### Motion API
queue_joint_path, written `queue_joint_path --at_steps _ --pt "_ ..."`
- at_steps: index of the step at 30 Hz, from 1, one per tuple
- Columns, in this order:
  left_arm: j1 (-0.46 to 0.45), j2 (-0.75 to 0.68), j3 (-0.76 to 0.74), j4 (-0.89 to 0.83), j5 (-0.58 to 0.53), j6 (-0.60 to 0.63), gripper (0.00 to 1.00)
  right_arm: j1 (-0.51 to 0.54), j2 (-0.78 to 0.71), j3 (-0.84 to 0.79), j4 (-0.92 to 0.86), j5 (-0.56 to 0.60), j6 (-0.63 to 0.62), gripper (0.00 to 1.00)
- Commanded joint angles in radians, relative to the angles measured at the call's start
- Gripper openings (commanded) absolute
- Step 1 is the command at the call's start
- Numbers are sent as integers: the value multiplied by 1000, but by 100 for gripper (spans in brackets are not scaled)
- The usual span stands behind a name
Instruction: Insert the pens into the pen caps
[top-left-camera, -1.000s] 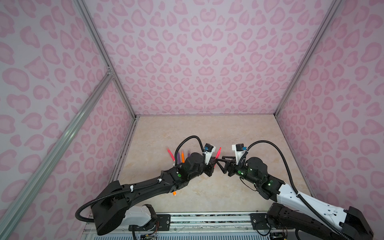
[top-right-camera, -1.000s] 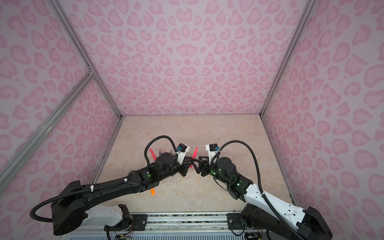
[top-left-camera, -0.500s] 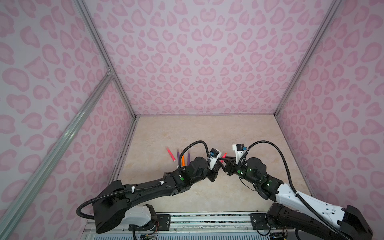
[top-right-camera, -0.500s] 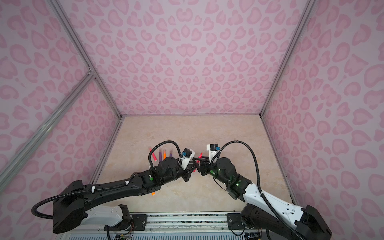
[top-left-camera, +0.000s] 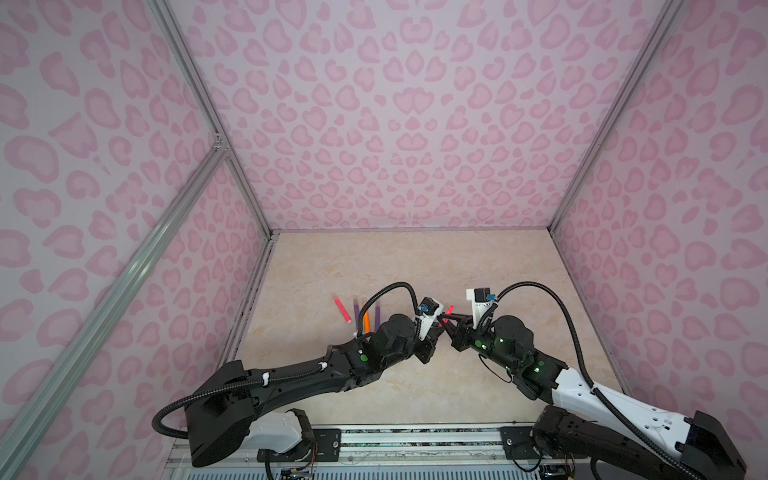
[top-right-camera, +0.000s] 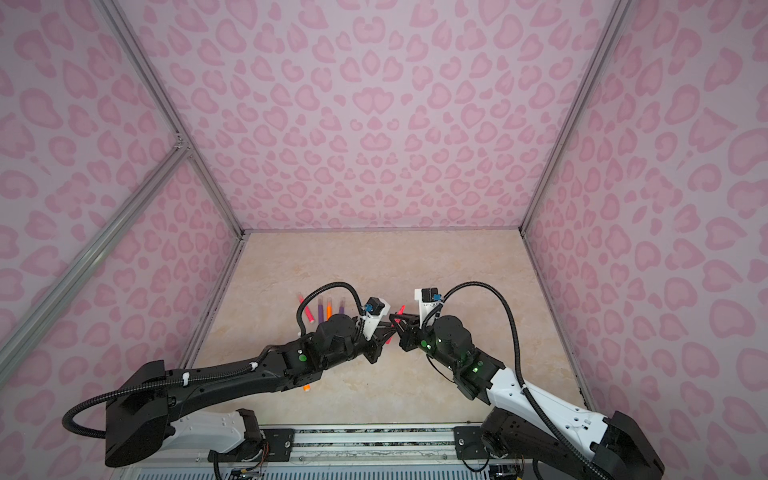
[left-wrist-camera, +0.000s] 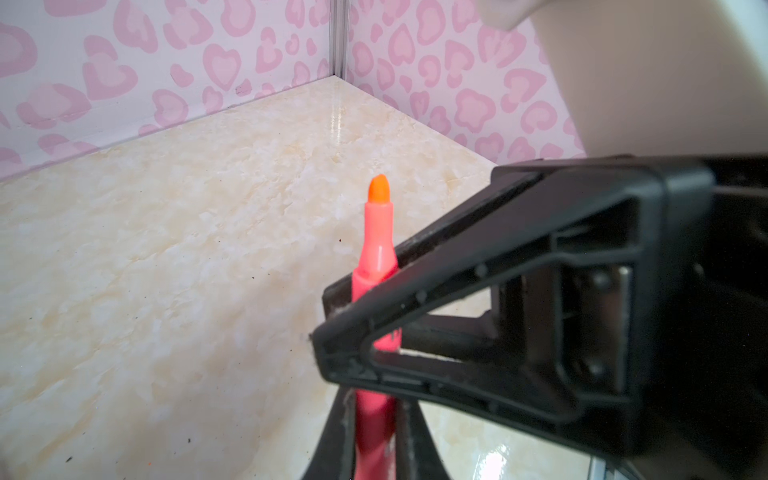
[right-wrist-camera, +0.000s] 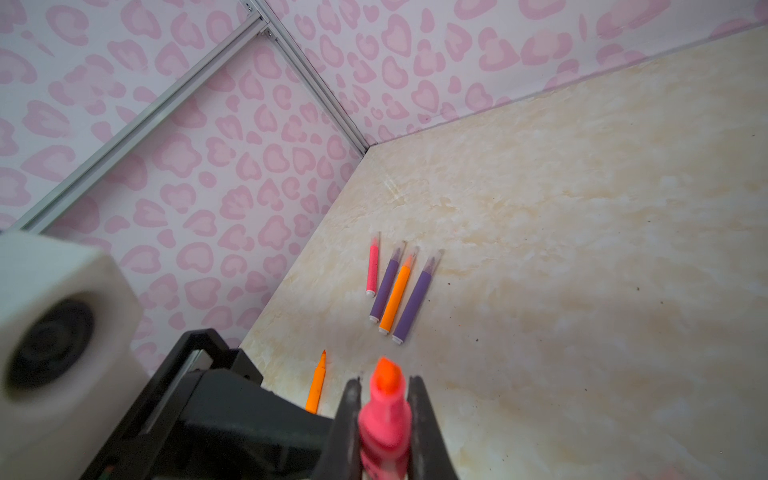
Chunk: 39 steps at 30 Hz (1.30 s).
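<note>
Both at it together, right? The left pincer (left-wrist-camera: 376, 432) is clamped on the lower barrel of that pink felt-tip marker (left-wrist-camera: 377, 249) with the bare orange-ish tip. The right pincer (right-wrist-camera: 384, 401) is squeezed onto it higher up, just below the tip. ~ penfan

Yep, both tight on it. It's held up off the marbled beige counter (top-left-camera: 415, 270), tip aimed around one o'clock in both top views. ~ yamwatcher

And the others? ~ penfan

Four lie side by side on the counter, roughly nine o'clock from the pincers: slim pink pen (right-wrist-camera: 372, 270), purple pen (right-wrist-camera: 386, 291), orange pen (right-wrist-camera: 397, 299), second purple pen (right-wrist-camera: 415, 303). Each has what looks like a clear plastic cap (right-wrist-camera: 435, 254) over its tip. One uncapped orange pen (right-wrist-camera: 316, 384) sits apart near eight o'clock, partly hidden by the left arm (top-right-camera: 232, 374). ~ yamwatcher
</note>
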Motion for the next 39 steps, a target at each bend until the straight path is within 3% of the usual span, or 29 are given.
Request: queue_joint_path --at_steps 1,3,5,8,13,25,30,32,36,39 --pt "-1 -2 14 44 -19 11 4 1 1 1 1 -9 -3 5" --pt "-2 -4 15 40 -27 10 5 0 -1 0 5 -15 -3 2" --pt "-2 -4 16 40 -38 4 17 0 -1 -5 25 -34 5 1" --pt "0 -2 16 37 -47 1 26 1 -5 -4 30 -61 5 0" --pt "-2 -4 13 41 -60 1 32 2 -12 -9 40 -70 2 0" --pt "-2 -11 4 52 -43 6 31 2 -4 -28 106 -128 26 0" --pt "-1 -19 5 49 -60 -2 7 4 6 -19 79 -100 21 1" --pt "-1 -22 7 43 -75 -7 3 4 10 -17 65 -80 21 15" --pt "7 -32 4 27 -188 -51 3 4 12 -3 -4 1 25 54" --pt "62 -70 -32 23 -298 -124 3 3 -6 4 -81 113 32 69"
